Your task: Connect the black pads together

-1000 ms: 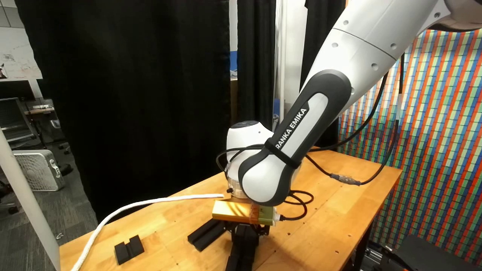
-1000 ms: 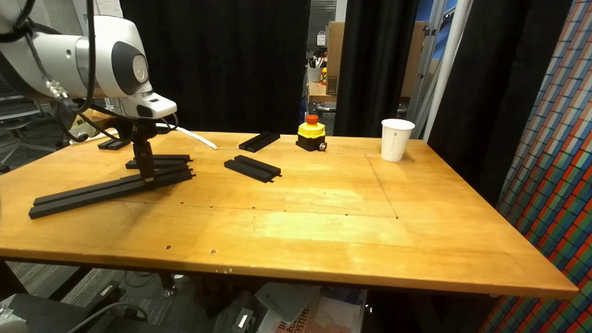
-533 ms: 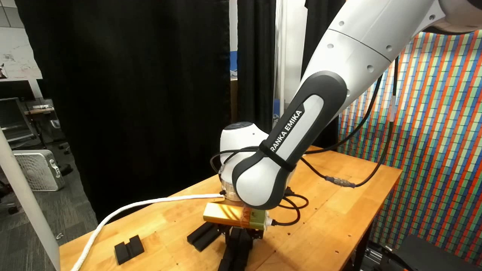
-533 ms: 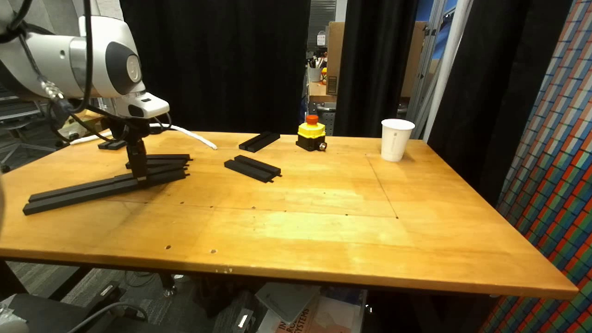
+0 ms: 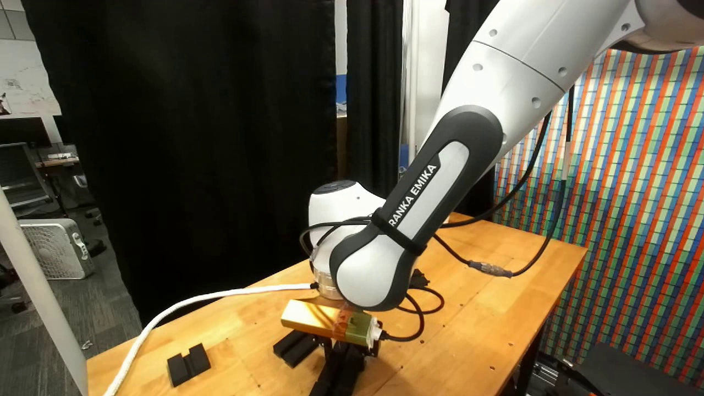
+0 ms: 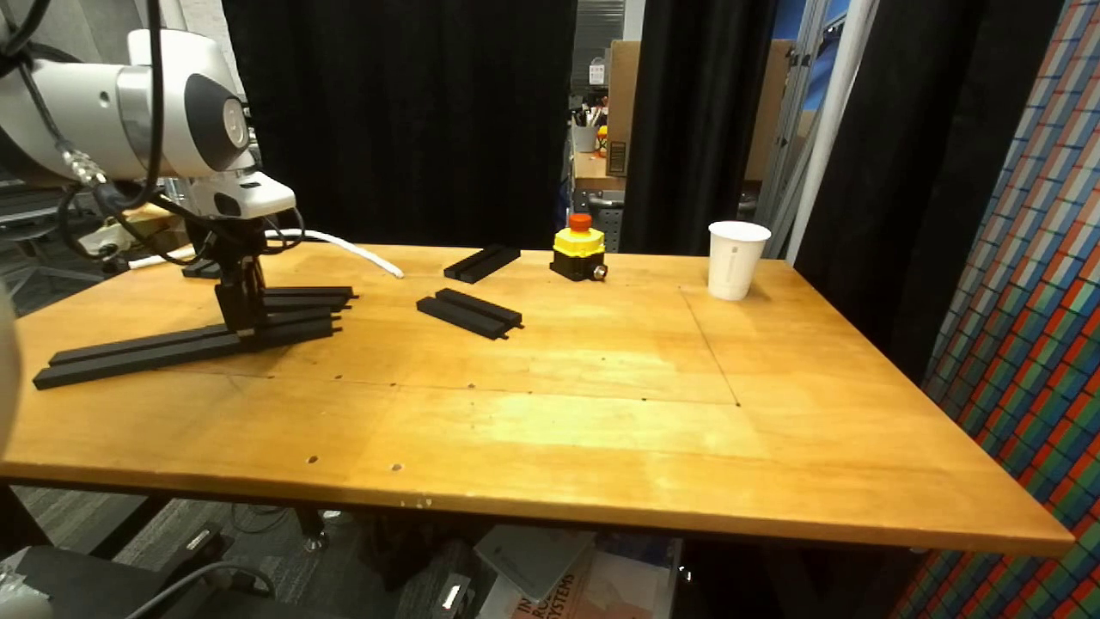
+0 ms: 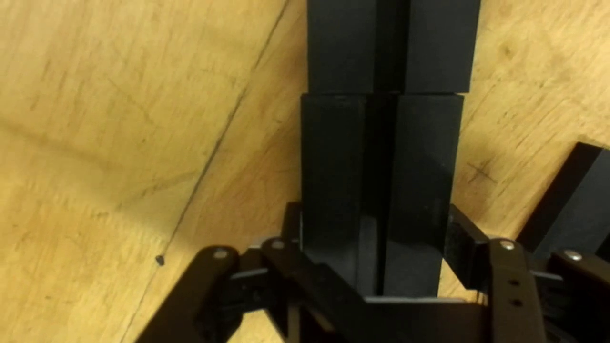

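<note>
Long grooved pads [image 6: 172,353] farther from cup [image 6: 733,262]

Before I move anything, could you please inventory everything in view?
Table: one, light brown, mid-scene.
Pads: at least six, black, on the table, two end to end.
Button box: one, red, yellow and black, on the table.
Cup: one, white, near a table corner.
Cable: one, white, by a table edge.
Curtains: at least three, black, beyond the table.
Checked panel: one, multicoloured, beside the table.
Fan: one, off-white, on the floor.
Chair: at least one, dark, background.
Arm: one, white and grey, over the table.
Tool: one, black, gripping a pad from both sides.
Wrist box: one, yellow and green, above the tool.
</note>
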